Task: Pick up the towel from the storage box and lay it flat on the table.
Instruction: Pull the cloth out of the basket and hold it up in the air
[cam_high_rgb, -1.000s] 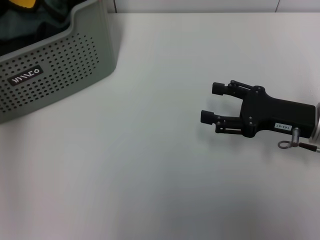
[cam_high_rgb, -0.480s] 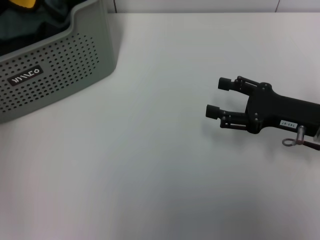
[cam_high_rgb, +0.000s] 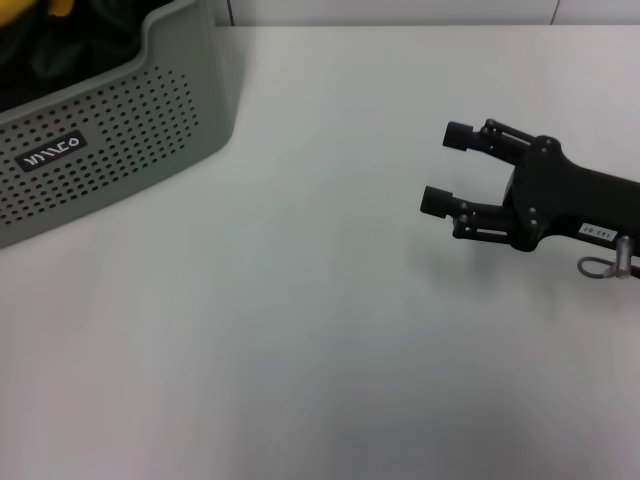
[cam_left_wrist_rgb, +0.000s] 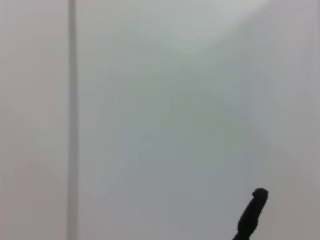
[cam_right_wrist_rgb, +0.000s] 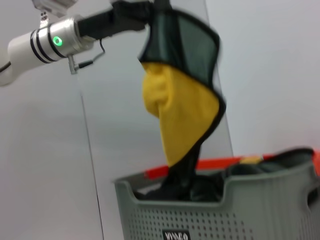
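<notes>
White, smooth tabletop stretches out in front of me, with the light grey-green perforated plastic storage box at its far left corner. That box is my landmark.

My right gripper hovers low over the table well to the right of the box, fingers spread and holding nothing. Over the last second it has drifted further away from the box, towards the right edge of the head view. I read that as clearing room for the cloth to come down.

My left gripper is high above the box, seen only from the right wrist camera. It is clamped on the top of the soft rectangular towel, dark grey-green on one face, yellow on the other, black-edged. The towel hangs in a bunched drape, its lower end still down inside the box among other dark cloth. In the head view the yellow patch at the box's rim has shifted, so the lift is under way but not finished. Next, I judge, the towel must clear the rim.

The head view cuts off the left arm and most of the box. The left wrist camera shows only pale blank surface and one dark fingertip. How the other items in the box lie, I cannot tell.
</notes>
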